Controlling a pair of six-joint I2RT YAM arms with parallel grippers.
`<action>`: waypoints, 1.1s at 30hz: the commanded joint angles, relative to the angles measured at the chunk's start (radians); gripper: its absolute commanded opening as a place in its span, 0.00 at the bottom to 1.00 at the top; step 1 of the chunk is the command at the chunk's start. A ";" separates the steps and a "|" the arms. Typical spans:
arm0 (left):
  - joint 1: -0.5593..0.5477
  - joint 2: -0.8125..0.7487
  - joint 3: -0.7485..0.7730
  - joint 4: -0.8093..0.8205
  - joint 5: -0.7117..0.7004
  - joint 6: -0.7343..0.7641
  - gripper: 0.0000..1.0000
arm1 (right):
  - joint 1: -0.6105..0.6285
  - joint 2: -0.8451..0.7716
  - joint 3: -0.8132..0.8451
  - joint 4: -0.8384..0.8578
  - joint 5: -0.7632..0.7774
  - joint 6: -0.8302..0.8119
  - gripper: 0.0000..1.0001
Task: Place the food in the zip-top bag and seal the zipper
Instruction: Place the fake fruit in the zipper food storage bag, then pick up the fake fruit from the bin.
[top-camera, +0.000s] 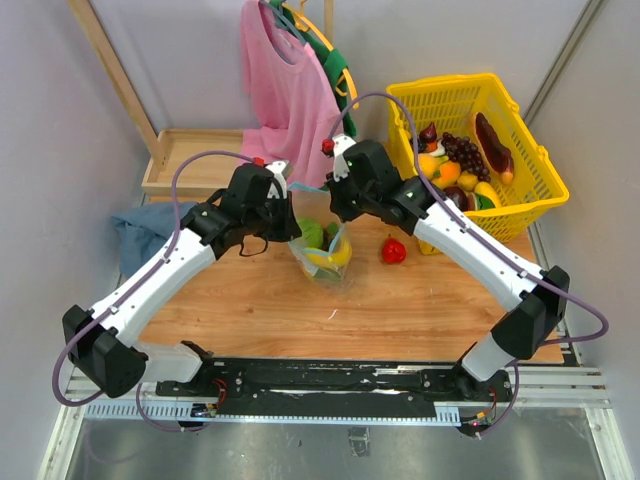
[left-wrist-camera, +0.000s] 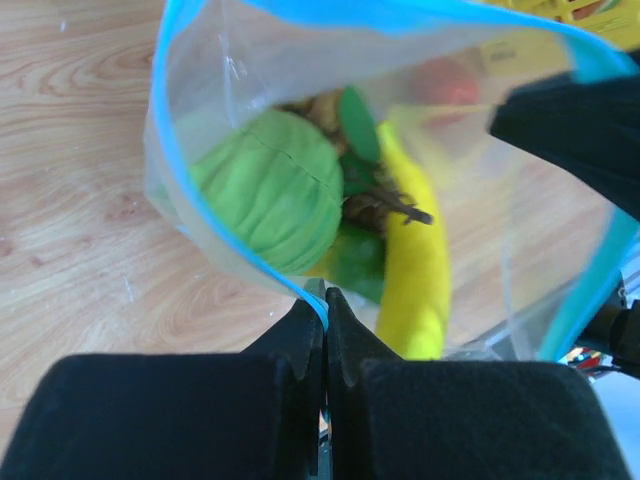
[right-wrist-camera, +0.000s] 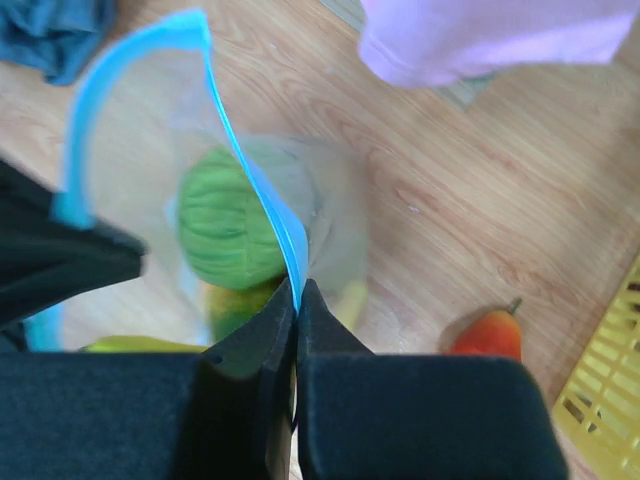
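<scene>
On your far left a blue cloth (top-camera: 140, 232) lies crumpled on the wooden table (top-camera: 400, 310), with a shallow wooden tray (top-camera: 190, 165) behind it. No writing can be read on anything; the plastic is too blurred in your wrist views.

Your left gripper (left-wrist-camera: 324, 298) has its fingers pressed flat together, pinching one edge of the zipper (left-wrist-camera: 420, 14), the teal strip round the mouth of the zip-top bag (left-wrist-camera: 500, 230). The bag stands at the middle of the table with its mouth held wide open. Inside it you can see a green ribbed squash (left-wrist-camera: 270, 190) beside a banana (left-wrist-camera: 420, 270).

Your right gripper (right-wrist-camera: 296, 295) is likewise clamped, fingers together, on the opposite edge of the strip.

Just right of the bag, apart from it, a red pear (right-wrist-camera: 485, 335) lies on the bare wood. At far right sits a yellow mesh basket (top-camera: 450, 85) holding purple grapes (top-camera: 465, 155) and other toy food. A pink shirt (top-camera: 285, 80) hangs behind the arms against pale grey walls.
</scene>
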 joint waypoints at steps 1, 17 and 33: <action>-0.003 -0.005 0.065 -0.067 -0.079 -0.019 0.00 | 0.054 -0.045 0.116 -0.050 -0.071 -0.040 0.01; -0.004 0.005 0.015 -0.058 0.010 -0.108 0.00 | 0.037 -0.026 -0.014 0.055 0.069 -0.045 0.03; -0.004 -0.061 0.059 -0.136 -0.060 -0.156 0.01 | 0.037 -0.103 -0.100 0.201 0.049 -0.014 0.02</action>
